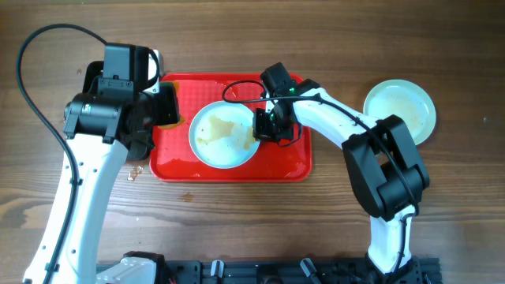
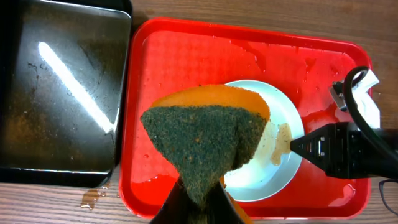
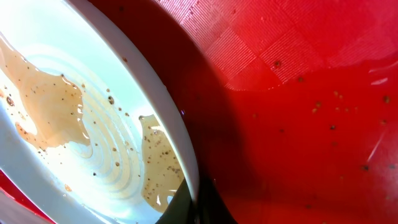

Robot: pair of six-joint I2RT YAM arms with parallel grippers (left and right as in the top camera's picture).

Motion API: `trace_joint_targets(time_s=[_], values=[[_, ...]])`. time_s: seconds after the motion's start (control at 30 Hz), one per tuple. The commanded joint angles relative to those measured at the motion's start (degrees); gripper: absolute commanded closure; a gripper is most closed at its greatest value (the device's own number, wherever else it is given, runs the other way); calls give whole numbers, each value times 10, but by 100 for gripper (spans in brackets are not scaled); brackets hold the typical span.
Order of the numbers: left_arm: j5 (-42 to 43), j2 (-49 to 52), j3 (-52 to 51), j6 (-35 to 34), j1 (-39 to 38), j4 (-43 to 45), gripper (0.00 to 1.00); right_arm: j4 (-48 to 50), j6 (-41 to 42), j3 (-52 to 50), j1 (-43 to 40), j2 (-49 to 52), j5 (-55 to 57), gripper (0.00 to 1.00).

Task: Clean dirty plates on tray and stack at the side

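Observation:
A pale plate with brown smudges lies on the red tray. My right gripper is shut on its right rim; in the right wrist view the fingers pinch the rim of the plate, which holds brown liquid and specks. Over the tray's left end, my left gripper is shut on an orange sponge with a dark green scouring face, which hangs above the plate without touching it. A second plate, faintly smudged, sits on the table to the right of the tray.
A black metal pan lies just left of the tray, mostly under the left arm in the overhead view. A small puddle is on the wood by the tray's near left corner. The tray floor is wet and speckled.

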Motion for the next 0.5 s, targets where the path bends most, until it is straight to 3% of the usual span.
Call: trace_joint_targets(time_s=[0.0, 0.47], values=[[-9, -12, 4, -7, 0, -2, 96, -6, -3, -7, -4, 15, 23, 96], [-9, -12, 4, -7, -1, -21, 96, -5, -3, -7, -4, 15, 23, 96]])
